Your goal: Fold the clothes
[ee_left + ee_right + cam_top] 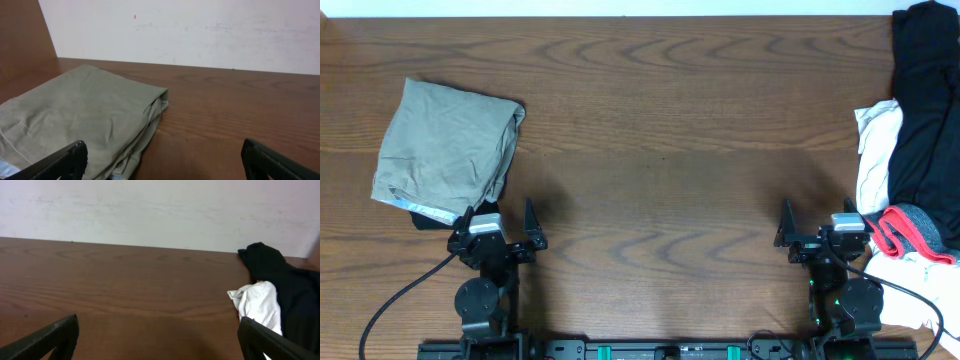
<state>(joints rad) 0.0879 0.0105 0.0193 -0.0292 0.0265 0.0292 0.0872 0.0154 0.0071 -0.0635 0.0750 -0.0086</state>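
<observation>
The clothes, long black trousers [925, 110], lie bunched along the table's right edge, with the grey waistband edged in red [912, 226] at their near end. In the right wrist view the trousers [287, 285] show as a dark heap at the far right. My right gripper [817, 218] stands open just left of the waistband, not touching it; in its own view the right gripper [160, 337] has only bare wood between its fingers. My left gripper [498, 218] is open too, near the front left. Nothing sits between the left gripper [162, 160] fingers.
A folded khaki-grey garment [445, 150] lies at the left, its near edge beside my left gripper, and fills the left of the left wrist view [85, 110]. White fabric [875, 150] lies against the trousers, also seen as white fabric [259, 302]. Brown wooden table [660, 150].
</observation>
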